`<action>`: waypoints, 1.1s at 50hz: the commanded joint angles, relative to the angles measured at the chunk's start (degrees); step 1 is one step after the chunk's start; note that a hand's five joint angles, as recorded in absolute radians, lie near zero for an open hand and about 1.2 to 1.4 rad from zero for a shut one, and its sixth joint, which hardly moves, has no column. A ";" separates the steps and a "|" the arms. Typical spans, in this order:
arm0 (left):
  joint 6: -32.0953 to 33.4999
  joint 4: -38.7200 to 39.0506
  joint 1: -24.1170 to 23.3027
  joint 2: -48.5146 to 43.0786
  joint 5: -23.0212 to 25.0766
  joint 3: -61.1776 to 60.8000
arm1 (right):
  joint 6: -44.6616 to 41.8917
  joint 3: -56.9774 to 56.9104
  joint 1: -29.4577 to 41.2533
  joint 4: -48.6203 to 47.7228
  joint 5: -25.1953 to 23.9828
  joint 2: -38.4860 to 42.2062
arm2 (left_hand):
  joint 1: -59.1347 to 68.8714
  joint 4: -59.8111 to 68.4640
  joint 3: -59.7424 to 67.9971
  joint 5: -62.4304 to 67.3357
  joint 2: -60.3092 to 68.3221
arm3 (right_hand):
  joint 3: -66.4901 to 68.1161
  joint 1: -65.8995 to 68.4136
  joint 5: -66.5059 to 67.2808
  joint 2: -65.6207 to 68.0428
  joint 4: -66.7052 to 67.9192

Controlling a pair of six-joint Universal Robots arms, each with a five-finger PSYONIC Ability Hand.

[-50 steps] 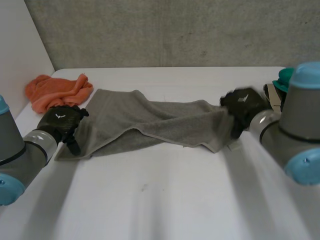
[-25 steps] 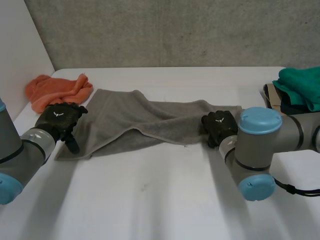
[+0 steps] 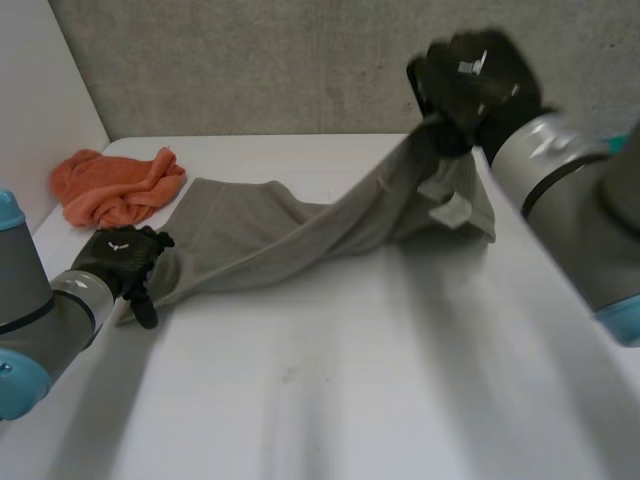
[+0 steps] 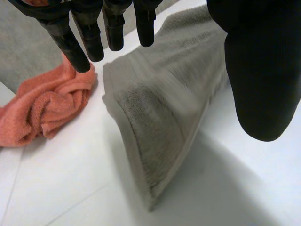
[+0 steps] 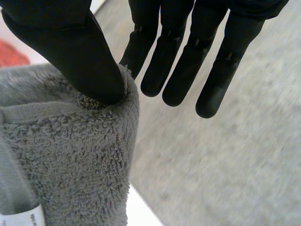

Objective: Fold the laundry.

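Note:
A grey towel [image 3: 290, 235] stretches across the white table [image 3: 330, 390], its left end lying flat and its right end lifted high. My right hand [image 3: 470, 85] is raised above the table's back right and is shut on that end. In the right wrist view its thumb [image 5: 70, 52] pinches the towel's edge [image 5: 70, 155] against a finger, close to a white label [image 5: 16, 219]. My left hand [image 3: 120, 260] rests open at the towel's near left corner. In the left wrist view its straight fingers [image 4: 80, 42] and thumb [image 4: 263, 70] hover over the towel's end [image 4: 164, 103].
A crumpled orange cloth [image 3: 115, 185] lies at the table's back left, just beyond my left hand, and appears beside the towel's end in the left wrist view [image 4: 42, 108]. A white side wall stands on the left and a grey wall runs behind the table.
My right hand shut on the towel's right end and swung it high toward the back. The towel pulled taut. My left hand drew slightly nearer and stayed open.

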 commanded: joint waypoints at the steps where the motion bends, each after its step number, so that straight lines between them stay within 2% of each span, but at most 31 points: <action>1: 0.06 0.19 -1.59 -3.13 0.01 0.90 | 5.56 -7.27 0.94 5.28 -2.33 -6.96 | -2.43 -1.83 -2.25 -3.38 -2.16 | 12.21 14.92 13.31 12.32 11.69; 5: 0.24 0.37 -2.99 -5.59 -0.34 2.04 | 7.76 -10.17 1.03 6.34 -2.68 -8.55 | -2.43 -1.83 -2.25 -3.38 -2.16 | 12.21 14.92 13.31 12.32 11.69; 7: 0.41 0.72 -3.26 -6.74 -0.69 2.66 | 8.29 -10.97 1.03 6.87 -2.60 -8.82 | 2.45 3.05 2.63 1.50 2.72 | 12.21 14.92 13.31 12.32 11.69; 8: 0.50 0.98 -3.35 -7.27 -0.96 2.92 | 8.47 -11.24 1.03 7.13 -2.60 -8.99 | 9.32 9.92 9.50 8.37 9.59 | 12.21 14.92 13.31 12.32 11.69; 9: 0.94 1.85 -3.35 -8.40 -1.65 3.62 | 8.73 -11.59 0.94 7.57 -2.60 -9.08 | 29.21 29.80 29.39 28.26 29.48 | 12.21 14.92 13.31 12.32 11.69; 12: 1.20 4.23 -3.00 -9.90 -2.71 5.12 | 9.08 -11.68 0.76 8.01 -2.51 -9.17 | 65.79 66.39 65.98 64.84 66.06 | 12.21 14.92 13.31 12.32 11.69; 15: 1.03 5.55 -2.74 -11.22 -2.63 7.23 | 9.52 -10.71 0.50 8.54 -2.42 -9.17 | 67.57 68.17 67.75 66.62 67.84 | 12.21 14.92 13.31 12.32 11.69; 17: 0.85 4.68 -3.00 -11.49 -1.76 8.02 | 9.52 -9.23 0.41 8.45 -2.60 -8.91 | 67.57 68.17 67.75 66.62 67.84 | 12.21 14.92 13.31 12.32 11.69; 18: 0.77 4.15 -3.09 -11.23 -1.40 8.19 | 9.52 -8.61 0.50 8.37 -2.51 -8.91 | 61.93 62.53 62.11 60.98 62.20 | 12.21 14.92 13.31 12.32 11.69; 19: 0.50 3.45 -3.17 -10.79 -1.05 8.20 | 9.44 -7.99 0.50 8.36 -2.42 -8.82 | 52.21 52.81 52.40 51.26 52.48 | 12.21 14.92 13.31 12.32 11.69; 20: -0.46 2.14 -3.52 -9.66 -0.52 7.85 | 9.35 -7.03 0.67 8.19 -2.51 -8.56 | 29.30 29.90 29.48 28.35 29.57 | 12.21 14.92 13.31 12.32 11.69; 21: -1.16 1.43 -3.70 -8.86 -0.43 7.58 | 9.35 -6.58 0.67 8.02 -2.51 -8.38 | 19.25 19.85 19.43 18.30 19.52 | 12.21 14.92 13.31 12.32 11.69; 22: -1.95 0.81 -3.88 -7.98 -0.34 7.23 | 9.26 -6.32 0.76 7.84 -2.51 -8.03 | 11.49 12.09 11.67 10.54 11.76 | 12.21 14.92 13.31 12.32 11.69; 24: -4.93 -0.94 -4.66 -5.36 -0.43 5.83 | 9.17 -6.14 1.02 7.23 -2.42 -7.33 | 5.21 5.81 5.39 4.26 5.48 | 12.21 14.92 13.31 12.32 11.69; 28: -10.38 -3.58 -7.12 -1.92 -0.61 3.20 | 9.43 -6.93 2.34 6.26 -1.72 -6.80 | 2.66 3.26 2.85 1.71 2.93 | 12.21 14.92 13.31 12.32 11.69; 34: -16.19 -5.87 -11.17 -1.91 -1.66 2.39 | 9.96 -8.95 5.59 5.99 0.39 -7.24 | -2.21 -1.61 -2.02 -3.16 -1.94 | 12.21 14.92 13.31 12.32 11.69; 42: -20.94 -6.31 -15.74 -8.40 -5.17 9.76 | 12.51 -12.99 12.00 6.08 4.52 -8.03 | -2.43 -1.83 -2.25 -3.38 -2.16 | 12.21 14.92 13.31 12.32 11.69; 47: -24.45 -4.82 -18.46 -12.10 -7.46 14.69 | 12.86 -13.26 15.26 6.17 5.49 -8.46 | -2.43 -1.83 -2.25 -3.38 -2.16 | 12.21 14.92 13.31 12.32 11.69; 55: -32.36 -3.94 -23.56 -16.76 -7.90 21.29 | 13.74 -13.61 18.95 5.99 8.04 -8.55 | -2.43 -1.83 -2.25 -3.38 -2.16 | 12.21 14.92 13.31 12.32 11.69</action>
